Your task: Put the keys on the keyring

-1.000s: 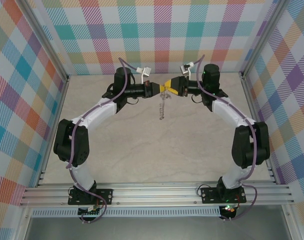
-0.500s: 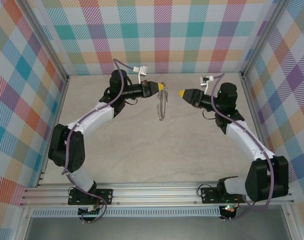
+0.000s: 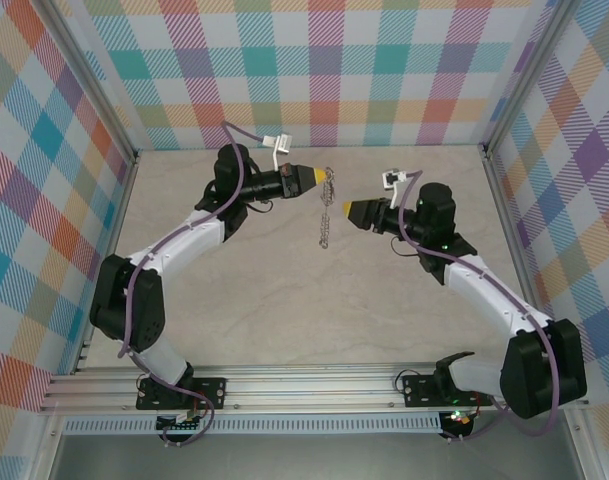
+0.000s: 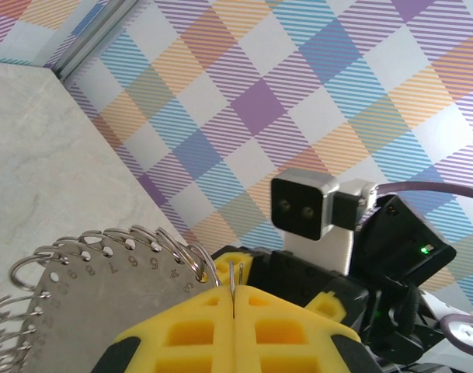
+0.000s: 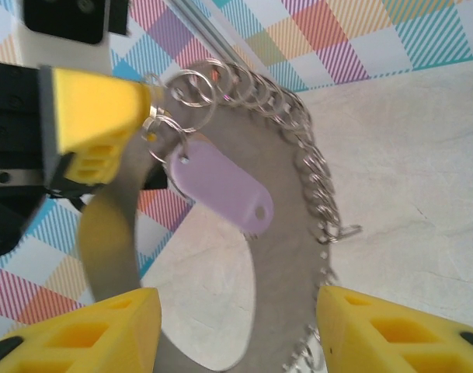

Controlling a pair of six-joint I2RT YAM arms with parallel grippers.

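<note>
**Left arm held the keyring aloft while the right gripper waited open beside it**

Seen from above, two white and black arms reached in from the near edge of a pale marbled table [image 3: 284, 290] walled in pastel plaid. They met over the far middle of it.

The left gripper [image 3: 324, 176] pointed right, its yellow fingers pressed flat together on the top rim of the keyring [image 3: 327, 210]. The keyring hung down from that pinch, edge-on to the overhead camera, so it looked like a thin dangling chain above the table.

In the left wrist view, the closed fingers [image 4: 197, 330] clamped the rim of the hoop. Its grey face, stamped with numbers and fringed with small silvery loops, spread away to the left.

The right gripper [image 3: 349, 211] sat just to the right of the hanging keyring, a little nearer than the left one, pointing left towards it and apart from it. Its own camera showed its two yellow fingers [image 5: 88, 334] spread wide (one in each lower corner), with nothing between them but the hoop beyond.

The key [image 5: 220, 186], with its lilac head, lay against the grey face of the hoop just below the left gripper's tip. It seemed to hang from one of the small loops there, though the join was too tangled to be certain.
</note>
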